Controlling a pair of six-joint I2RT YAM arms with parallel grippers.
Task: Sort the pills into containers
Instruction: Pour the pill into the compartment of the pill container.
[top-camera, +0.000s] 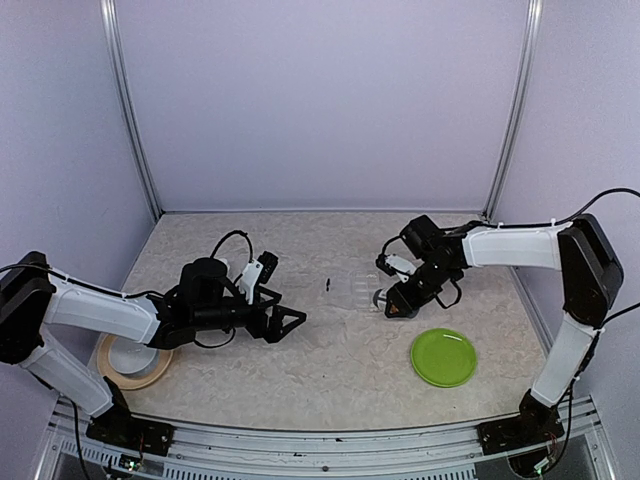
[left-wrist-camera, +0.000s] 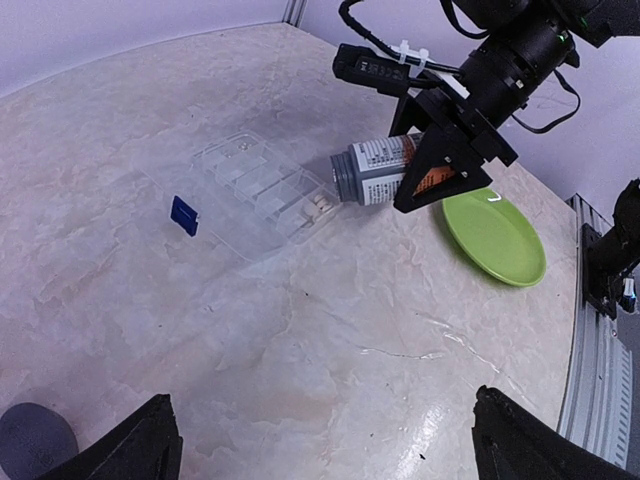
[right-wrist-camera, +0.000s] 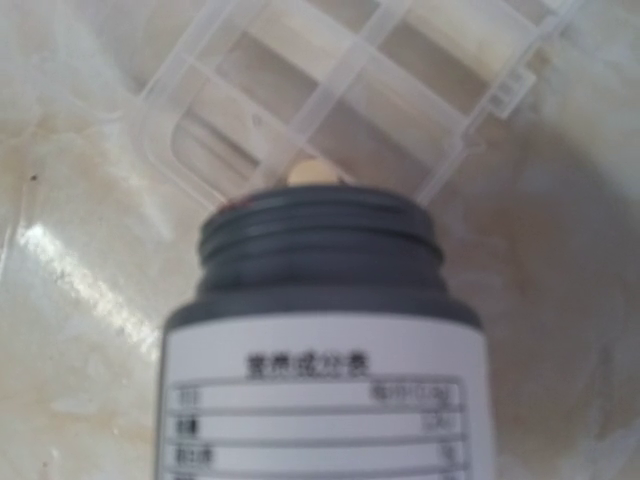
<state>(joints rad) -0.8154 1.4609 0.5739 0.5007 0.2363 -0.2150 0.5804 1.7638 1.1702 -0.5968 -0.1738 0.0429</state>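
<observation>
Nearest, along the front rail (top-camera: 330, 440): both arm bases. Just beyond on the left, a white bowl (top-camera: 135, 358) on a tan plate (top-camera: 140, 385), tucked beside the left forearm and close to the left edge of the table (top-camera: 340, 375). On the right front, a flat green plate (top-camera: 443, 357), apart from everything else, ringed by bare marbled surface.

Next out, the left claw (top-camera: 288, 322): spread wide, nothing between its black fingers (left-wrist-camera: 140, 445), aimed toward mid-table. Ahead of it, a broad bare stretch up to the compartment box.

Further on, mid-table, the right claw (top-camera: 393, 302), clamped on the white-labeled bottle (left-wrist-camera: 378, 165). Held on its side, open gray mouth (left-wrist-camera: 345, 175) pointing at the clear compartment box (left-wrist-camera: 250, 185). Open mouth just beside the box's near corner; touching or not, cannot tell. On the white-and-orange label (right-wrist-camera: 325, 400), seen from the right wrist: a heading of East Asian characters above ruled rows of small print, too blurred to read. Just past the open mouth in that view, one pale tan pill (right-wrist-camera: 315, 172) at the box's edge; inside a compartment or not, cannot tell.

From the left wrist: pale pills (left-wrist-camera: 320, 205) in the compartment nearest the bottle's mouth, and a small blue tab (left-wrist-camera: 183, 215) on the flat clear panel at the box's left side.

Beyond the box, more bare surface up to the pale back wall (top-camera: 320, 100) between two metal corner posts.
</observation>
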